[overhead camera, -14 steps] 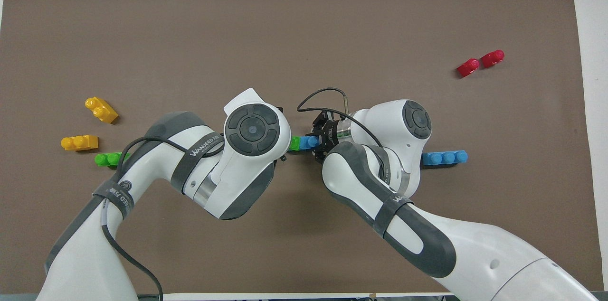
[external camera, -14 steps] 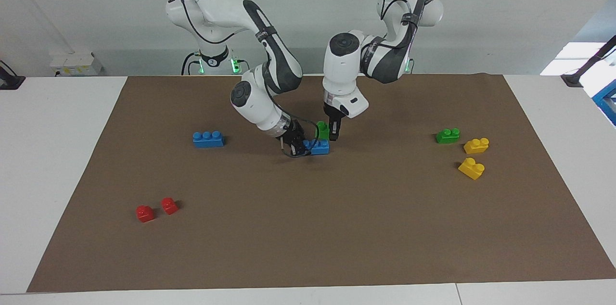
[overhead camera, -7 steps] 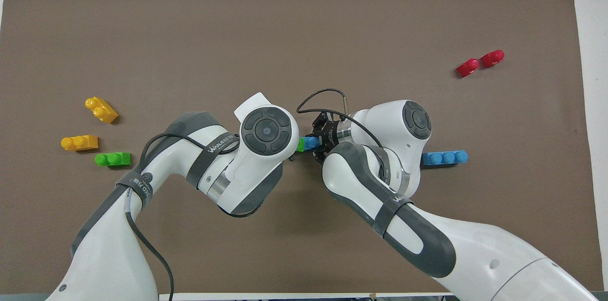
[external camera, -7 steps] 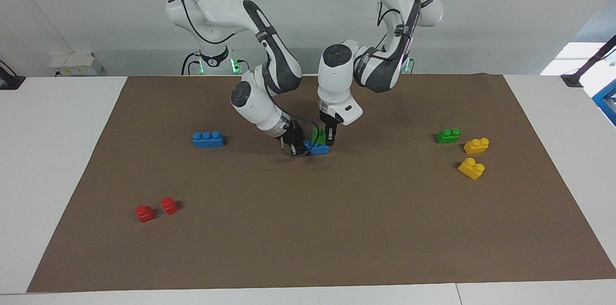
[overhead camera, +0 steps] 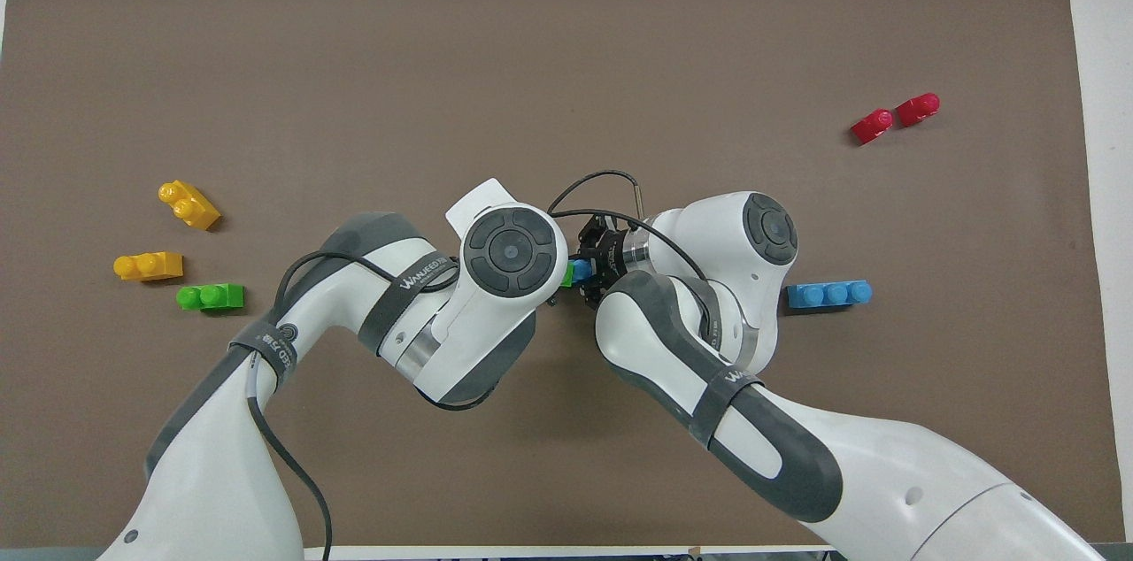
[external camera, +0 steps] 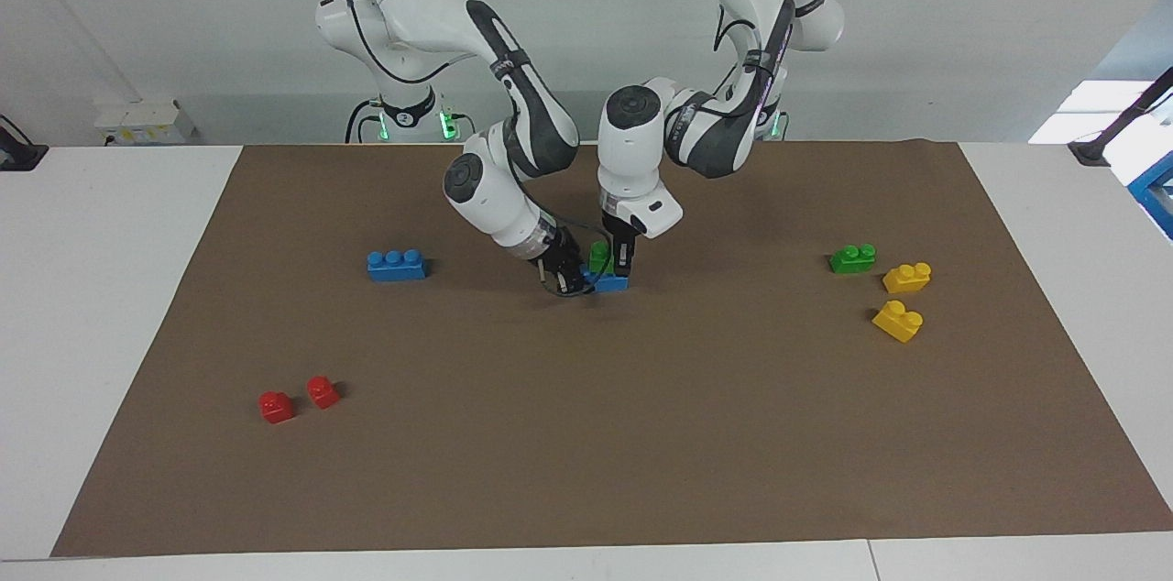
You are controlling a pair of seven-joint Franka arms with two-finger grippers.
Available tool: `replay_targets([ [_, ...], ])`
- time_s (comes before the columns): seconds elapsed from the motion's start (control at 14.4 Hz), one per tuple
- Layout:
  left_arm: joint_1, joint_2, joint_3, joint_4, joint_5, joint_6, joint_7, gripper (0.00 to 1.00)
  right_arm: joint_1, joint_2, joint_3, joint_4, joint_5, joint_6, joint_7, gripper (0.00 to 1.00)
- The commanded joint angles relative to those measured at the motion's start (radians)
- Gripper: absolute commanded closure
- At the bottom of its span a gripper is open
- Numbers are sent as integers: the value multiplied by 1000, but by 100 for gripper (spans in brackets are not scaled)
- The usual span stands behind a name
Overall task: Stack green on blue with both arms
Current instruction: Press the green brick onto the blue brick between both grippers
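Note:
Near the middle of the brown mat, my right gripper [external camera: 570,277] is shut on one end of a blue three-stud brick [external camera: 611,282] that is low at the mat. My left gripper [external camera: 614,264] comes straight down and is shut on a green two-stud brick [external camera: 599,256], which rests on top of that blue brick. In the overhead view only slivers of the green brick [overhead camera: 566,276] and the blue brick [overhead camera: 580,270] show between the two wrists. There the right gripper [overhead camera: 593,267] shows and the left gripper is hidden under its own wrist.
A second blue brick [external camera: 396,265] lies toward the right arm's end. A second green brick [external camera: 852,258] and two yellow bricks [external camera: 906,277] [external camera: 897,321] lie toward the left arm's end. Two red bricks [external camera: 276,406] [external camera: 322,391] lie farther from the robots.
My left gripper has carried the green brick sideways toward the right gripper and down onto the blue brick. The right gripper has kept hold of the blue brick, shifting only slightly.

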Motion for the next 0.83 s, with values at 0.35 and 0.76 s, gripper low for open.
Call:
replay_targets([
  [0.35,-15,62,25,-11,87,36,-58,100,7,-15,-1,-33,36,13,-56,100],
  [0.76,-3,80,25,-67,156,136,-107,100,7,-17,-1,-41,36,27,-59,100],
])
